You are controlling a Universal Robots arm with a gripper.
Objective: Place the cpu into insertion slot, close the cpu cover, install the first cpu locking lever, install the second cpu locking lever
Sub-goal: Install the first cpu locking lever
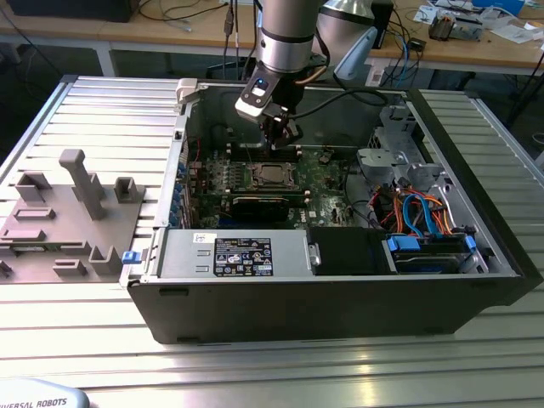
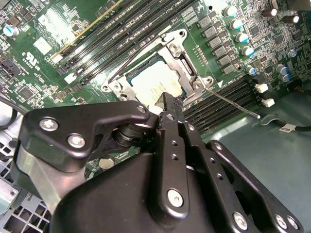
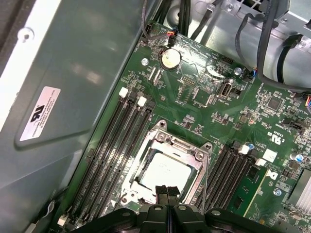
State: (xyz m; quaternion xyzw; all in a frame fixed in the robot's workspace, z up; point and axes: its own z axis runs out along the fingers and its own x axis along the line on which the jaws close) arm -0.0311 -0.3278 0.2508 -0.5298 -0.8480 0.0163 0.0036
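**CPU seated, cover down, gripper clenched over the socket**

We see the arm reaching down into the open computer case (image 1: 340, 297). The gripper (image 1: 280, 132) hangs just above the motherboard (image 1: 327, 170). In the first wrist view the fingertips (image 3: 162, 191) are pressed flat together with nothing between them, so it is clenched and empty.

The cpu (image 3: 163, 171) lies flat in the insertion slot (image 2: 115, 87), silver top up. The cpu cover (image 3: 182, 145) is folded down over it, and the chip shows through the cover's square window. The fingertips sit over one edge of the chip. We can't tell if they touch it.

Levers, second wrist view:
- One wire lever (image 2: 133, 54) runs along the socket side, next to the memory slots (image 2: 141, 22).
- A straight rod (image 2: 233, 103) sticks out from a socket corner, across the black slots towards the case floor. It looks unlatched, though we aren't sure from this angle.

Labels:
- A white sticker (image 3: 39, 114) with dark print is on the grey case wall.
- A black label (image 1: 243, 255) with white print is on the power supply.

Elsewhere:
- A coin cell (image 3: 170, 58) sits on the board beyond the socket.
- Blue cables (image 1: 421, 212) run at the exterior view's right.
- A grey fixture plate (image 1: 68, 212) lies on the table outside the case, at the exterior view's left.
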